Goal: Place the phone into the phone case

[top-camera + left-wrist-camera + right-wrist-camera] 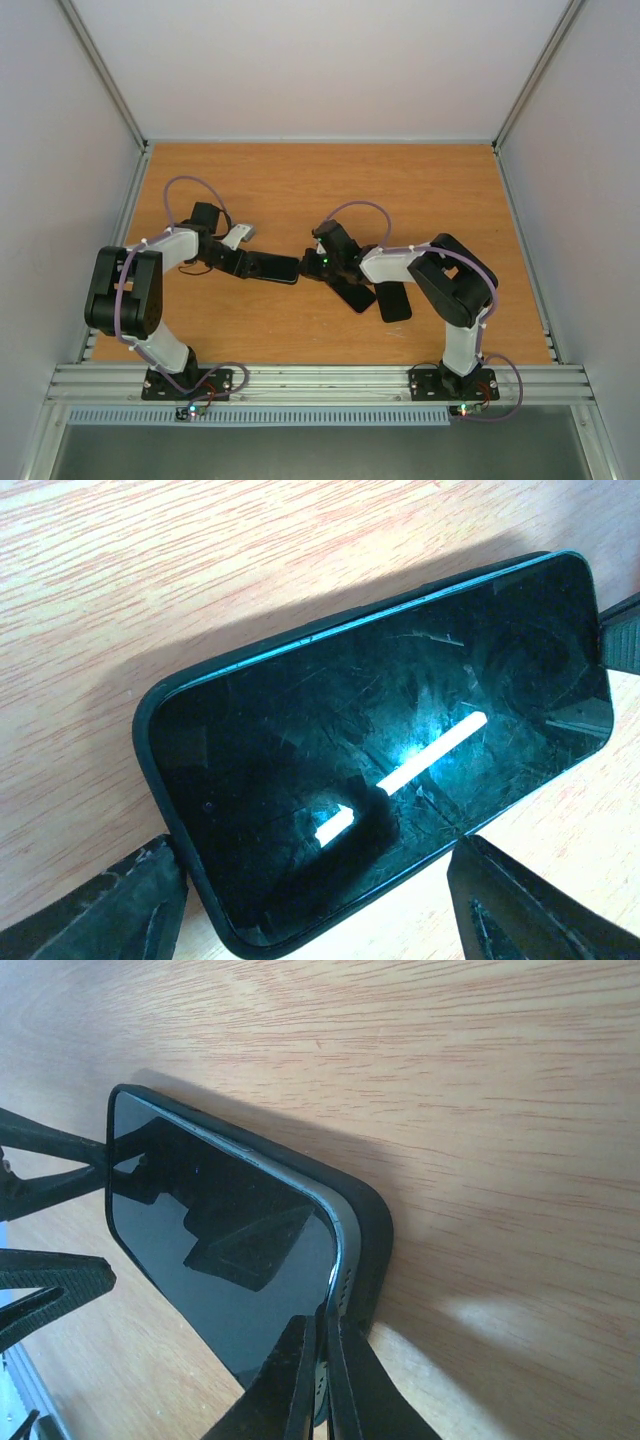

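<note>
Nearest the left wrist lens: two black fingers (pixel 95 920), one at 7 o'clock of the view and one at 5 o'clock, spread wide. Left jaws released, straddling one end of the phone (pixel 400 730). The 7 o'clock finger touches the wall of the phone case (pixel 148 742); the other sits just beside the phone's long edge. Phone lies screen up. The glass is dark and scratched, with a bright bar of light reflected across it. Black case rim shows around the glass along the far side and the near end.

Right wrist view: fingers (pixel 285 1390) at 6 o'clock, squeezed nearly together at the phone's near edge. Right jaws clenched. A pale strip of phone edge shows in the slit between them, but I cannot tell whether they pinch it. Along the 3 o'clock side a silver side band shows above the case wall.

Top view: phone in its case lies flat on the orange wood bench (pixel 300 190), slightly toward 8 o'clock of bench centre, long axis running 9 to 3. Left arm (pixel 125 290) meets its 9 o'clock end, right arm (pixel 455 280) its 3 o'clock end. Two more dark flat slabs (pixel 393 303) lie at 4 o'clock from the right jaws, close under that arm; what they are I cannot tell.
</note>
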Controlling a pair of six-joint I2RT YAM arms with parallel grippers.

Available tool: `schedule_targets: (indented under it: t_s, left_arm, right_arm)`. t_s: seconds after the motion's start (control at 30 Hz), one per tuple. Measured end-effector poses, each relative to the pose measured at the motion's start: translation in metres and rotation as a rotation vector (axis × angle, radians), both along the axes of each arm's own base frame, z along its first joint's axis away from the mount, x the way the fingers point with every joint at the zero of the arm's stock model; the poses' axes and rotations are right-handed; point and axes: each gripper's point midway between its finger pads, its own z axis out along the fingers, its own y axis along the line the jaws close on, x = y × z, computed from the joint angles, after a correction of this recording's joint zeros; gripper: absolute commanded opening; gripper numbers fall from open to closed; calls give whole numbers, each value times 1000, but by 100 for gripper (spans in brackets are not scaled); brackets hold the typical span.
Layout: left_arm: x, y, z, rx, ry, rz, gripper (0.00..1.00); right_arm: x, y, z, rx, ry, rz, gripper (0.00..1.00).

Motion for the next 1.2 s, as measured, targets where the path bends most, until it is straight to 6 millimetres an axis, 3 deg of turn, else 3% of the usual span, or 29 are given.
schedule_targets:
  t_s: [0.73,1.2]
  left_arm:
    - [0,1,0,6,-3,-1,72]
    - [0,1,0,6,-2,-2,72]
  right_arm:
    - [0,0,-5,-158,-99,38,6]
    - [0,2,-7,-254,-200,43,19]
